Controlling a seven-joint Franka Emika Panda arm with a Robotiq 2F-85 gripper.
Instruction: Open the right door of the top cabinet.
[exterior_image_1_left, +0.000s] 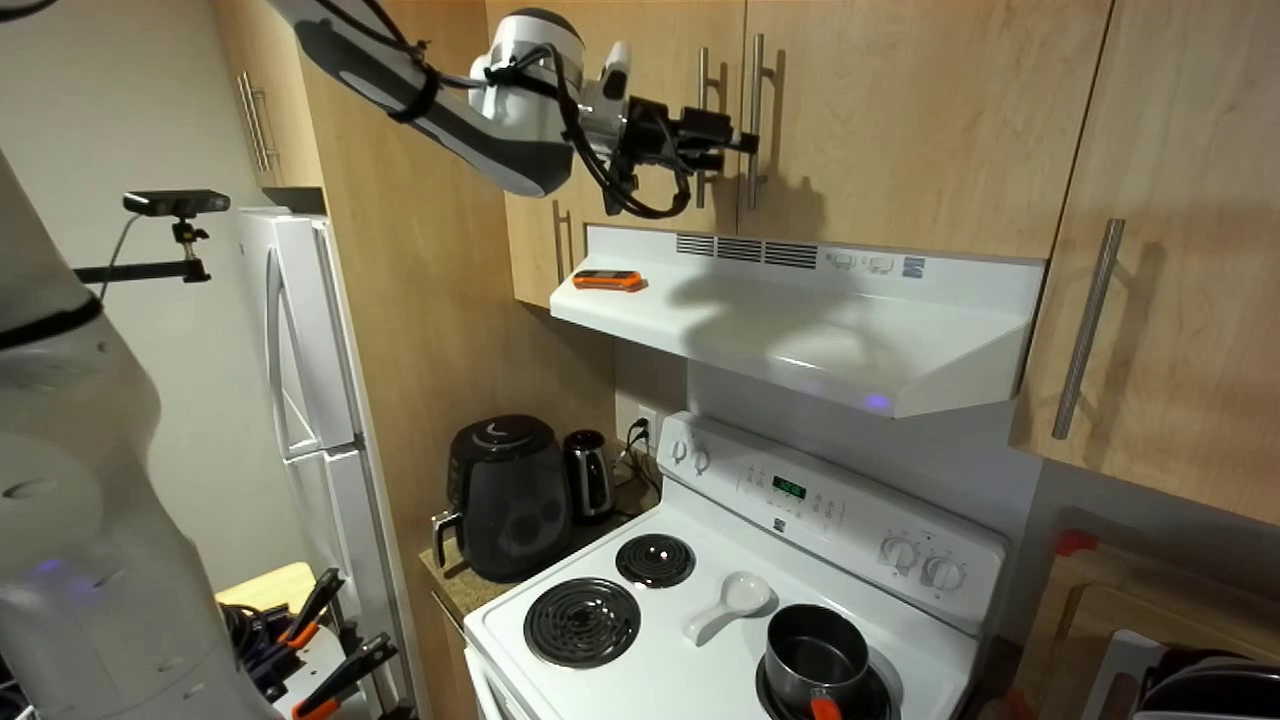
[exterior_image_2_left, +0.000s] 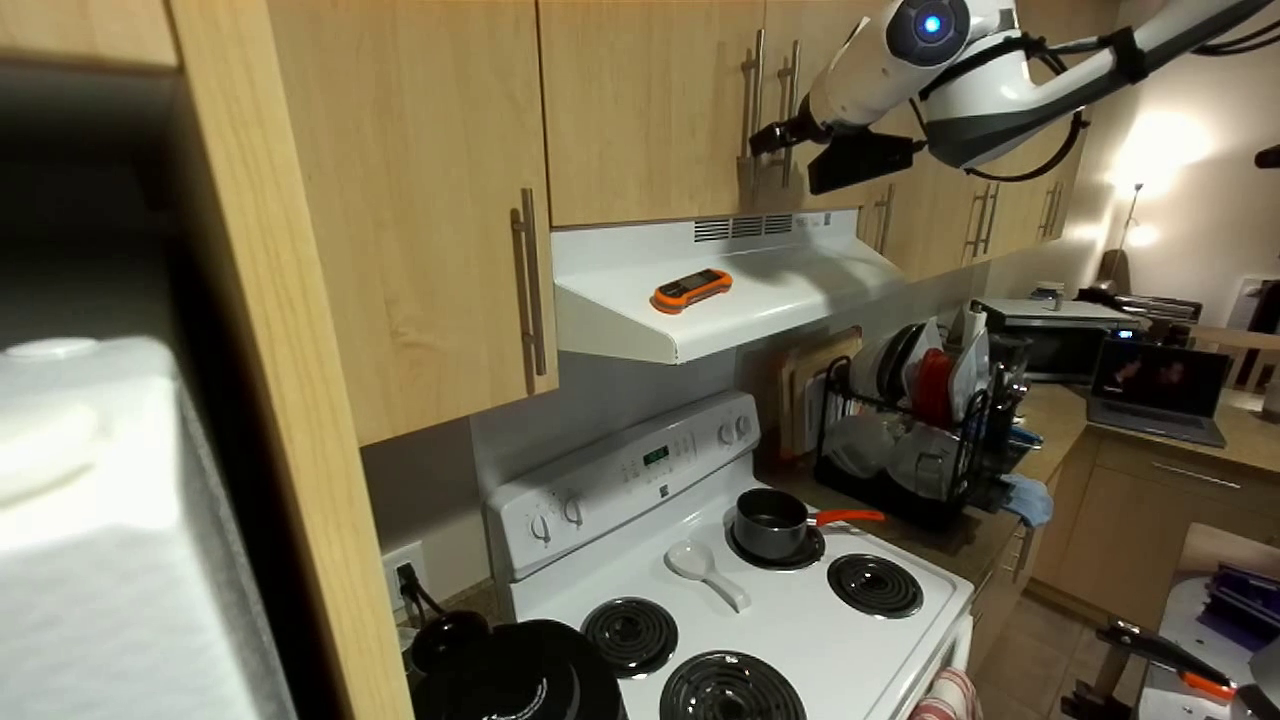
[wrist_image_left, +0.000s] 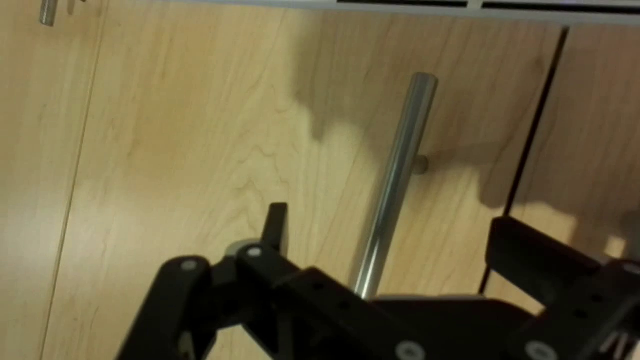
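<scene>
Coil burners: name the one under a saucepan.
The rear-right coil burner, beneath the orange-handled saucepan; the rear-left burner, front-left burner and front-right burner lie exposed.

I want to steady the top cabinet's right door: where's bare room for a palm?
The flat light-wood right door is bare between its brushed-metal bar handle and outer edge, above the white range hood. Crowded: the handle side, where the open black gripper stands.

Right door (exterior_image_1_left: 930, 125) above range hood (exterior_image_1_left: 790, 310) cropped in both exterior views, its bar handle (wrist_image_left: 396, 180) partly behind gripper (wrist_image_left: 389, 222) in wrist view, hood label (exterior_image_1_left: 913, 267) unreadably small.
</scene>
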